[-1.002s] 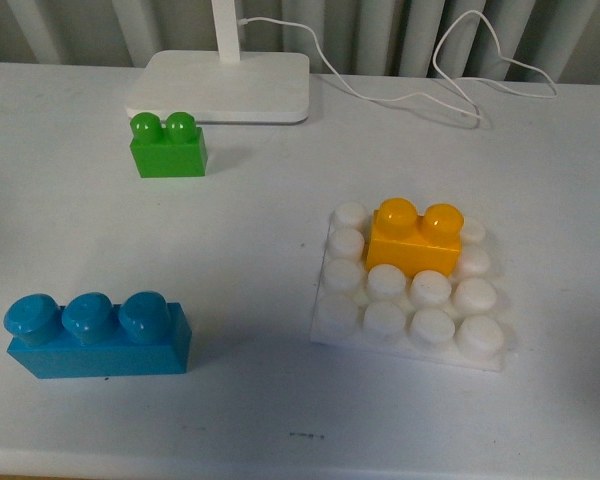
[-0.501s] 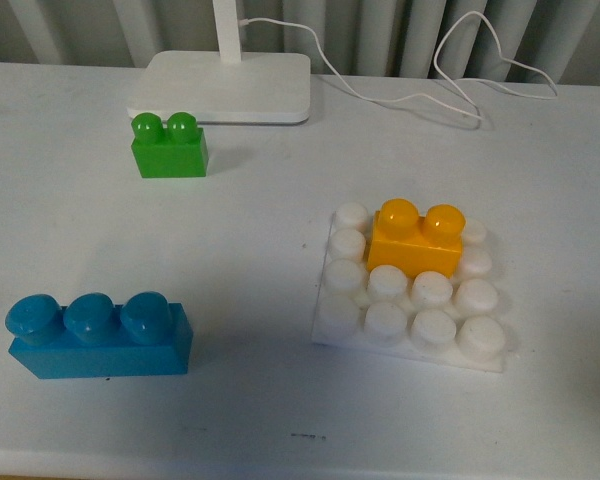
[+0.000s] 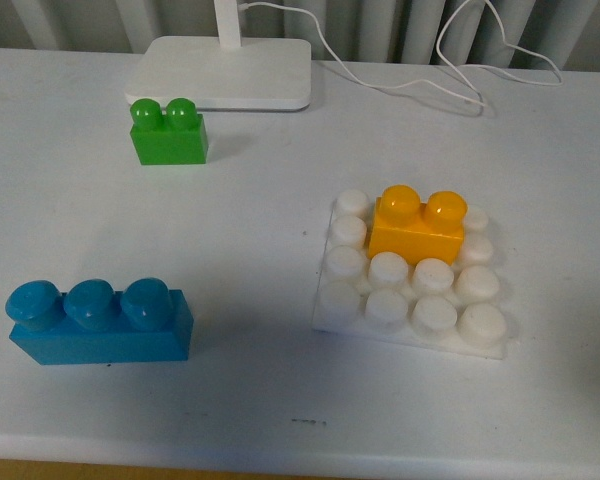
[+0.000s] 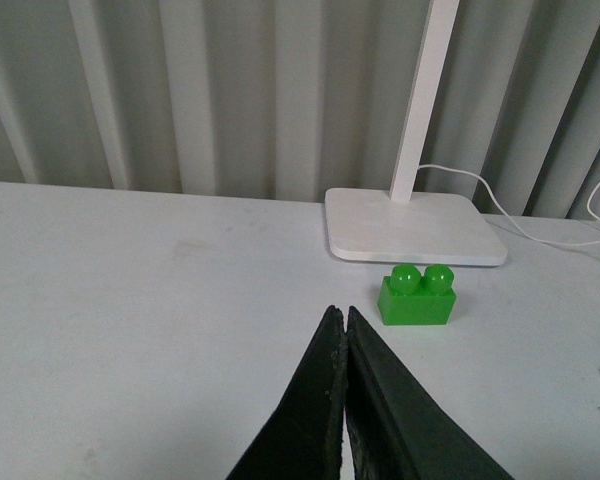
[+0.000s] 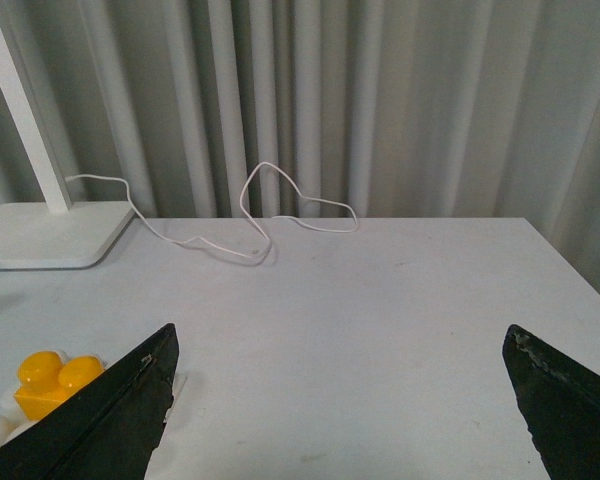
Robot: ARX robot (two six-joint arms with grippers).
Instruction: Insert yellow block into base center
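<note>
1. Sitting on the base (image 3: pixel 380 325): the yellow block (image 3: pixel 416 232), a glossy two-stud brick, resting among the far middle studs, slightly toward the far edge rather than dead centre.
2. Showing around it: rounded matte white studs in a four-by-four grid on a flat square plate.
3. Judging the insert as apparently done; checking for level, full seating over the studs and pressing straight down if raised, without sliding the plate.
4. Hanging clear of the bricks: right gripper (image 5: pixel 340 400), fingers spread wide apart; left gripper (image 4: pixel 343 330), fingers pressed together, holding nothing.
5. Lying well apart on the left: a green brick (image 3: pixel 168 135) far, a blue three-stud brick (image 3: pixel 98 322) near, a smooth white lamp stand (image 3: pixel 222 74) and thin cable (image 3: pixel 420 90) beyond.
</note>
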